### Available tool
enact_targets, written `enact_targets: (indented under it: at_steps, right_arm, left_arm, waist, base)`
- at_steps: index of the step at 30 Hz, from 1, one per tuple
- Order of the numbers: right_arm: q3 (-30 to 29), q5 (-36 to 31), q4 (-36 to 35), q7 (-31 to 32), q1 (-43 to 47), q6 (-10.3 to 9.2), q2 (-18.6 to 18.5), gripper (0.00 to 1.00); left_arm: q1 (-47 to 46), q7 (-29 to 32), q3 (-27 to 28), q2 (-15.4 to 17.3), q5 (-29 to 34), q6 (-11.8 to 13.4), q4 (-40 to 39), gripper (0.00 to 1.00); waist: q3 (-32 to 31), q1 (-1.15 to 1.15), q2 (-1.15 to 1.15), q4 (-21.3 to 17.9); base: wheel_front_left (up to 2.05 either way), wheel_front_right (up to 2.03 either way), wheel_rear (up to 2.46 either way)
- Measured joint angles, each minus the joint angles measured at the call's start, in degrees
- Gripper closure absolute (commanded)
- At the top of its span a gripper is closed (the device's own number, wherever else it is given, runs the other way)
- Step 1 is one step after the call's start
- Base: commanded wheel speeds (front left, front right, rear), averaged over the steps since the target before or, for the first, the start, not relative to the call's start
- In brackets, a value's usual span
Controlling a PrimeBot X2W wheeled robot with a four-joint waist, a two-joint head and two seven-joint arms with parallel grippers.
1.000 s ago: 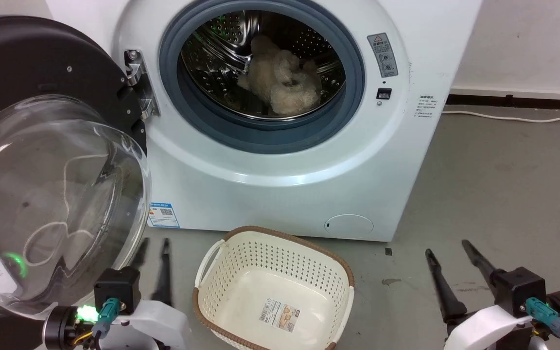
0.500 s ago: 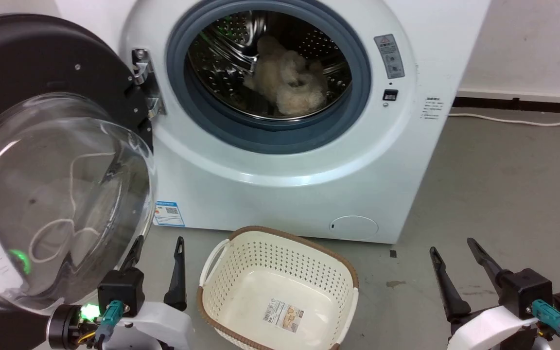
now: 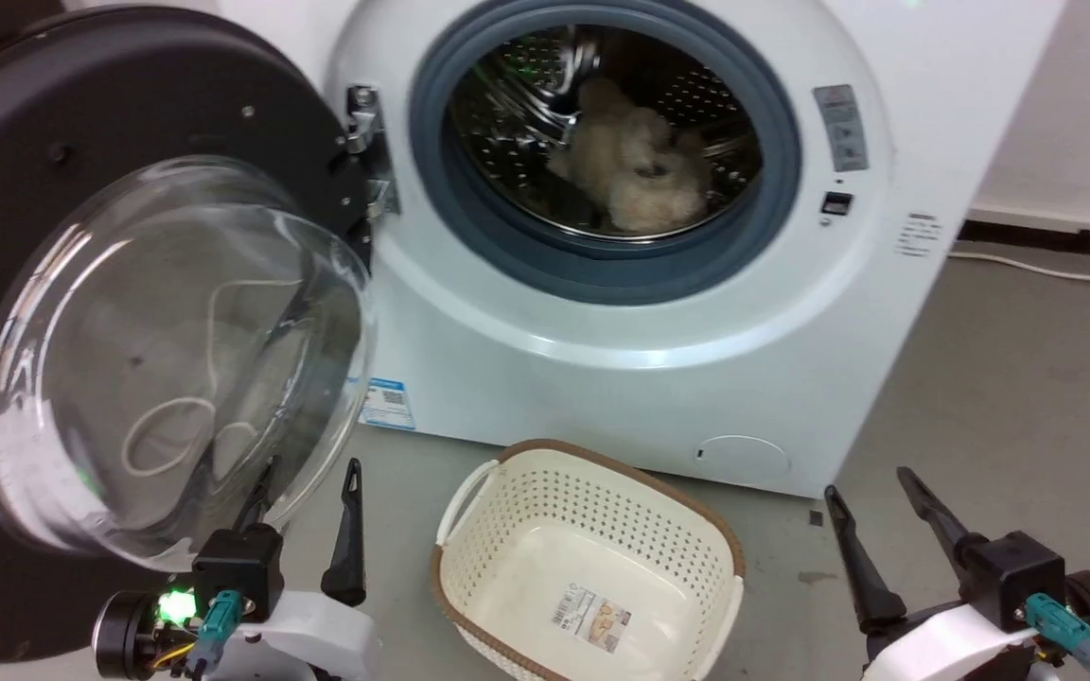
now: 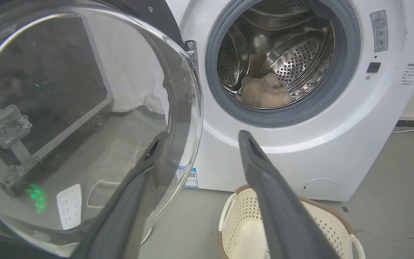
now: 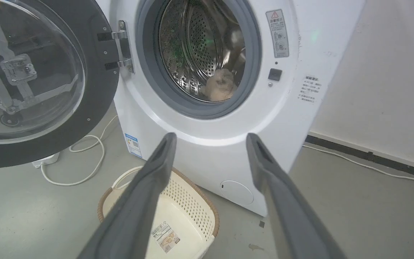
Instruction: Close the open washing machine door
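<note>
The door [image 3: 129, 104] hangs wide open at the left front edge of the washer [image 3: 659, 378]; the left gripper [image 3: 308, 468], fingers apart, sits at the door's lower rim; the right gripper [image 3: 867, 484], fingers apart, is near the basket [image 3: 602, 501].

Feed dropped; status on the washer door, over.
Left gripper, right gripper open, empty. Washing machine door wide open, beside left gripper. Laundry basket on floor out front.
</note>
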Motion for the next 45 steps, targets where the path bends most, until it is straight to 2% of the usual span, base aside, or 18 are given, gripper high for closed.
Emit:
enact_targets:
  at_steps: [18,45]
  right_arm:
    - [4.3,0.8,1.5,-2.1,-0.8,0.0,-0.8,0.0]
    - [8.3,2.1,3.3,-5.5,-2.0,0.0,-1.4,0.0]
  left_arm:
    - [2.4,-2.1,0.3,0.4,0.0,1.8,-1.6,0.0]
    - [4.4,-5.5,0.3,0.9,-0.5,3.0,-3.2,0.0]
  waist:
    - [0.4,0.0,0.0,4.9]
    - [0.5,0.0,0.0,11.8]
  base:
    - [0.0,0.0,0.0]
    - [0.0,0.0,0.0]
